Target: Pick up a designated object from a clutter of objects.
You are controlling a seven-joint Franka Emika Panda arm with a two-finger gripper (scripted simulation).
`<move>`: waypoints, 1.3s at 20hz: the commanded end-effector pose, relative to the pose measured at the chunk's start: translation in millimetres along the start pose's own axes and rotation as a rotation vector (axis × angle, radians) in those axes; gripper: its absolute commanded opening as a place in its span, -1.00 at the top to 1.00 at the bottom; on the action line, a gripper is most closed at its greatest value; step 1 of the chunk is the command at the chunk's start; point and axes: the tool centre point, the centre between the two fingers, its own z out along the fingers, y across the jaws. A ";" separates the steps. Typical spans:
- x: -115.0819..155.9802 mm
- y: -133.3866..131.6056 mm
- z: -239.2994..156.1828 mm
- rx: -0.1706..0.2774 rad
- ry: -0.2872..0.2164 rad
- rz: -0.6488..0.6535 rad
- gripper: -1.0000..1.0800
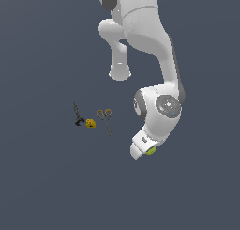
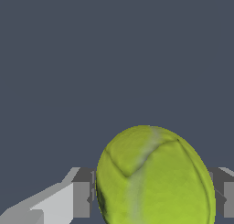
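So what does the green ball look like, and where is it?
The tennis ball is round, yellow-green and fuzzy-looking, with a pale curved seam across it. It sits between the gripper's two grey fingers, one at each side. In the exterior view only a sliver peeks out under the arm's hand, away from the other small items.

- Tennis ball (image 2: 153, 177): yellow-green, round, pale curved seam. It sits between the pincer (image 2: 153, 193) fingers (image 2: 81, 198), one on each side. In the exterior view only a sliver of it shows under the arm's end.
- Clutter, well apart, toward the exterior view's left: orange-handled scissors (image 1: 106, 119), yellow-orange lump (image 1: 91, 123) beside dark clamp-like tool (image 1: 77, 115).
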 end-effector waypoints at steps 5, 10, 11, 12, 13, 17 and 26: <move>-40.2 18.0 -39.6 -0.002 0.002 0.001 1.00; -77.7 34.0 -75.5 -0.002 0.002 0.001 1.00; -85.4 37.3 -82.9 -0.002 0.002 0.001 1.00; -93.1 40.7 -90.4 -0.002 0.002 0.001 1.00; -100.9 44.0 -97.9 -0.002 0.002 0.001 1.00; -133.3 58.2 -129.6 -0.001 0.003 0.001 1.00; -211.1 92.9 -207.1 0.002 0.006 0.000 1.00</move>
